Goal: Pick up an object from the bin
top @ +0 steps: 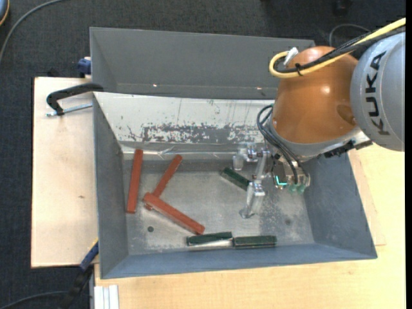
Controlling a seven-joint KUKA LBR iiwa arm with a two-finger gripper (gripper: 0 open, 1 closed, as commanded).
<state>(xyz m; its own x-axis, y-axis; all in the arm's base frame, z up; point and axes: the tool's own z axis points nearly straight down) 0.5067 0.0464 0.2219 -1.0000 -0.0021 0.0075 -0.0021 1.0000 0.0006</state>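
From where I stand the grey bin [193, 63] takes up most of the scene, and the arm [386, 95] with its orange cover [315, 102] leans in above the pincer [251, 208], which hangs low over the bin floor. I cannot tell whether the pincer is open or closed.

Three red sticks [174, 214] lie well off to the pincer's left, two of them meeting at a corner. Two dark bars [209, 239] lie end to end along the near wall, below the pincer and a little left of it. The smallest thing, a short dark green piece [235, 176], lies tilted just beside the pincer, up and to its left, and looks the likeliest pick. The pincer is not round it.

To do this well, I'd say the pincer should shift that small way over the green piece, turn so it closes across the narrow width and not along the length, and go down until it is almost on the floor before closing. The piece lies near the foot of the back wall, so there is little spare room on that side.
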